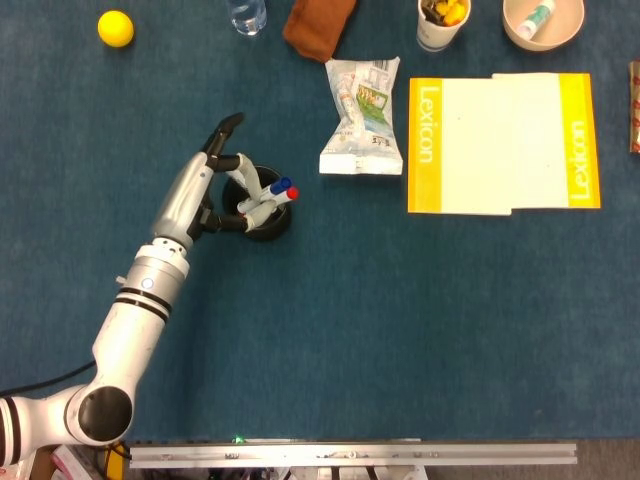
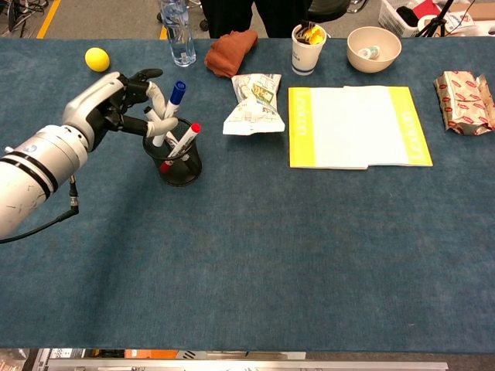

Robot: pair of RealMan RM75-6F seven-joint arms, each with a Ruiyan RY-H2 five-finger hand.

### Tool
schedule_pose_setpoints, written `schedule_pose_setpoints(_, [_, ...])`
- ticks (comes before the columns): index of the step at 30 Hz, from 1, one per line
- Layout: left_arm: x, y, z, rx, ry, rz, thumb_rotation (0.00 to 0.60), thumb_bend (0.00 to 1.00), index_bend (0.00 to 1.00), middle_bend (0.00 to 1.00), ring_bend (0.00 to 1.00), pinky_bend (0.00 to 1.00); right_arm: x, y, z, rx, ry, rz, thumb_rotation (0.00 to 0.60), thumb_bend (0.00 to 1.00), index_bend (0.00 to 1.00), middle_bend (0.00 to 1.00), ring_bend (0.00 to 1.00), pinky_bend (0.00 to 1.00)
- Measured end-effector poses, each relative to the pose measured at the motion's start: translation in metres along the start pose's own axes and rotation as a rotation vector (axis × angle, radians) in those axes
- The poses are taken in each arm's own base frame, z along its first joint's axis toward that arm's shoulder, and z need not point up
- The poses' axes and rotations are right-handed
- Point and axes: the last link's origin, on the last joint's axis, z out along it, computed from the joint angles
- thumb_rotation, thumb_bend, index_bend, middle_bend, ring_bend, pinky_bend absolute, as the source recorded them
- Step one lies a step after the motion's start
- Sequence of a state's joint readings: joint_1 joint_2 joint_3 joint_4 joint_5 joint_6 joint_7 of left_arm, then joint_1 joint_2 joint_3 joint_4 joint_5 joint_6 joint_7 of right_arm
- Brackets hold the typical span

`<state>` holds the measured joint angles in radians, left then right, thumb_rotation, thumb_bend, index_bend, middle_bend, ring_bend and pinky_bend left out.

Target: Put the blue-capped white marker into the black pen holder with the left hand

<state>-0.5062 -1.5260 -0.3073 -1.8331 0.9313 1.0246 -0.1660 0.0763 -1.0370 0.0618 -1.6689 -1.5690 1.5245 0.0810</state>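
My left hand pinches the blue-capped white marker between thumb and fingers, just left of the black mesh pen holder. The marker stands nearly upright, blue cap up, and its lower end dips into the holder's mouth. A red-capped marker leans inside the holder beside it. In the head view the left hand reaches over the holder from the left, and the blue-capped marker lies next to the red cap. The right hand shows in neither view.
A snack packet lies right of the holder, and a yellow-edged notebook lies beyond it. Along the back edge stand a yellow ball, a water bottle, a brown cloth, a cup and a bowl.
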Motion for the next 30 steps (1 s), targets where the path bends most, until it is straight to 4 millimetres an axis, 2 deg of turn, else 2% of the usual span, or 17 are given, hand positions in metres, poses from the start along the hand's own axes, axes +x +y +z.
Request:
schedule_pose_setpoints(5, [0.002,-0.009,0.002,0.011,0.005,-0.050,0.600,0.29,0.64,0.03,0.00,0.04,0.000,0.000,0.000,-0.002,0.000,-0.002,0.600,0.13,0.36,0.38,0.30,0.43])
schedule_pose_setpoints(8, [0.002,-0.013,0.002,0.006,-0.001,-0.058,0.600,0.29,0.59,0.03,0.00,0.04,0.000,0.000,0.000,-0.002,0.000,-0.002,0.600,0.13,0.36,0.38,0.30,0.43])
schedule_pose_setpoints(14, [0.003,-0.021,0.001,-0.012,-0.013,-0.074,0.600,0.28,0.31,0.00,0.00,0.04,0.000,0.000,0.000,-0.002,0.002,0.000,0.600,0.13,0.36,0.38,0.30,0.43])
schedule_pose_setpoints(16, [0.005,-0.025,0.000,-0.008,-0.018,-0.065,0.600,0.25,0.20,0.00,0.00,0.04,0.001,0.000,0.000,-0.002,0.002,0.000,0.600,0.13,0.36,0.38,0.30,0.43])
schedule_pose_setpoints(18, [0.006,-0.026,-0.001,-0.010,-0.019,-0.056,0.600,0.21,0.15,0.00,0.00,0.04,0.001,0.000,0.000,-0.002,0.002,-0.001,0.600,0.13,0.36,0.38,0.30,0.43])
schedule_pose_setpoints(24, [0.012,-0.023,-0.007,-0.031,-0.020,0.000,0.600,0.17,0.15,0.00,0.00,0.04,0.000,0.000,0.000,-0.001,-0.002,-0.004,0.600,0.13,0.36,0.38,0.30,0.43])
schedule_pose_setpoints(30, [0.023,-0.019,-0.017,-0.060,-0.004,0.153,0.600,0.17,0.22,0.00,0.00,0.04,-0.001,-0.001,0.000,0.000,-0.004,-0.008,0.600,0.13,0.36,0.38,0.30,0.43])
